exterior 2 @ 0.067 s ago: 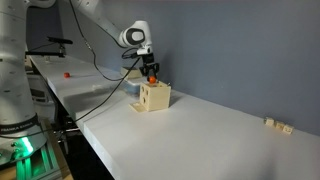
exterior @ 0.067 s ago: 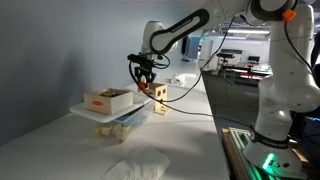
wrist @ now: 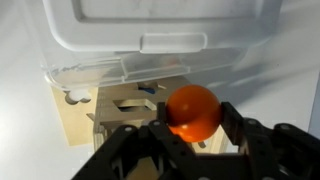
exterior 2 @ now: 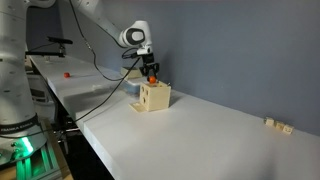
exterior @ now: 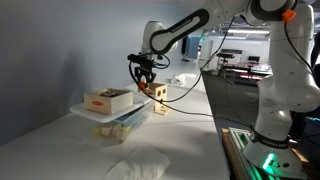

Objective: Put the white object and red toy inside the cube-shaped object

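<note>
My gripper (wrist: 193,118) is shut on a round orange-red toy (wrist: 193,110) and holds it just above the small light-wood cube with cut-out holes (wrist: 128,108). In both exterior views the gripper (exterior 2: 151,73) (exterior: 146,80) hangs right over the cube (exterior 2: 154,96) (exterior: 158,95), the red toy (exterior 2: 152,79) between the fingers. A wooden panel with a flower-shaped hole lies beside the cube's left side.
A clear plastic tub (exterior: 125,120) carries a flat white tray with a small wooden box with a red label on it; in the wrist view the tub (wrist: 160,40) fills the top. A crumpled white cloth (exterior: 140,168) lies near the front. Small wooden blocks (exterior 2: 276,124) sit far along the table.
</note>
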`<state>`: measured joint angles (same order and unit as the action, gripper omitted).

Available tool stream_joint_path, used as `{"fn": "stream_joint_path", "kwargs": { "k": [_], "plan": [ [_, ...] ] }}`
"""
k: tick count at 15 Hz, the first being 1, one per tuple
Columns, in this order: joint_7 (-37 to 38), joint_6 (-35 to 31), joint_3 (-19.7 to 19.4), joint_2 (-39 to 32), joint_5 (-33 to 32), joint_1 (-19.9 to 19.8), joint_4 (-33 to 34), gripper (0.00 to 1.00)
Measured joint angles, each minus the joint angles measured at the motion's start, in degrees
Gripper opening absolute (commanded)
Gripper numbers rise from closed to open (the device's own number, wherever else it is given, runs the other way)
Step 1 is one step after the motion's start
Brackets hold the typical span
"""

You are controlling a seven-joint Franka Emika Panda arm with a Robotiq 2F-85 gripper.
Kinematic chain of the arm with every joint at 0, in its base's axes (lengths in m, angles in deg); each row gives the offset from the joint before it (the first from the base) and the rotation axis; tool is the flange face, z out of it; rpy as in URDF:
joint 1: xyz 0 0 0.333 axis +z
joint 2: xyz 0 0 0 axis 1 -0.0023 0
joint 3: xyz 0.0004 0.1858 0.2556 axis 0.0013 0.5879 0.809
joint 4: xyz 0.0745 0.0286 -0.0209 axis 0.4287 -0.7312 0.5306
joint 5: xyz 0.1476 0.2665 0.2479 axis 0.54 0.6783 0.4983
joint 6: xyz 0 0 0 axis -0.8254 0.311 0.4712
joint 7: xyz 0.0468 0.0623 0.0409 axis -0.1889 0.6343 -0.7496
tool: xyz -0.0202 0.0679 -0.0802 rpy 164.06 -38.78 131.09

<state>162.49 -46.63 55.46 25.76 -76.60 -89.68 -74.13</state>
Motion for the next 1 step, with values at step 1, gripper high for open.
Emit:
{"fn": "stream_joint_path", "kwargs": {
  "k": [1],
  "plan": [
    [0.0, 0.0, 0.0, 0.0, 0.0, 0.0, 0.0, 0.82]
  ]
}}
